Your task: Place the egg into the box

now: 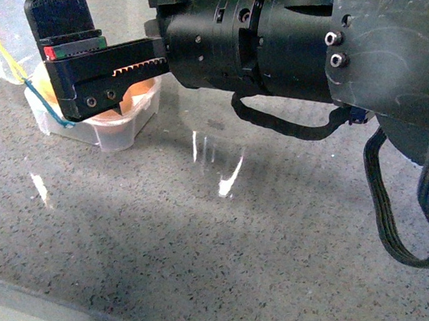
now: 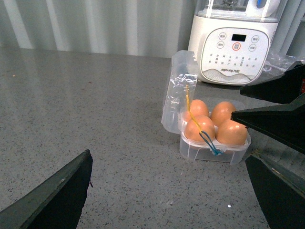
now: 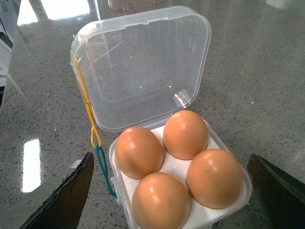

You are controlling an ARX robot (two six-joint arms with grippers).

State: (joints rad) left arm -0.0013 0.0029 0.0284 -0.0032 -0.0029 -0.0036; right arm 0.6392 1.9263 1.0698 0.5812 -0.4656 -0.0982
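The clear box (image 3: 116, 183) stands open, its lid (image 3: 143, 67) tilted back. Smooth orange-brown eggs fill every hole of its white tray; I cannot tell the task's egg (image 3: 214, 177) from the others. A yellow band (image 3: 88, 114) and a blue band (image 3: 104, 171) hang at the hinge side. My right gripper (image 3: 171, 200) is open and empty, just above the eggs, one finger to each side. In the front view it (image 1: 73, 57) covers most of the box (image 1: 118, 137). My left gripper (image 2: 167, 205) is open and empty over bare counter, short of the box (image 2: 214, 152).
A white Joyoung appliance (image 2: 236, 47) stands just behind the box, with crumpled clear plastic (image 2: 281, 62) beside it. The right arm (image 1: 295, 44) spans the top of the front view. The grey speckled counter (image 1: 211, 240) ends at a front edge (image 1: 97, 312).
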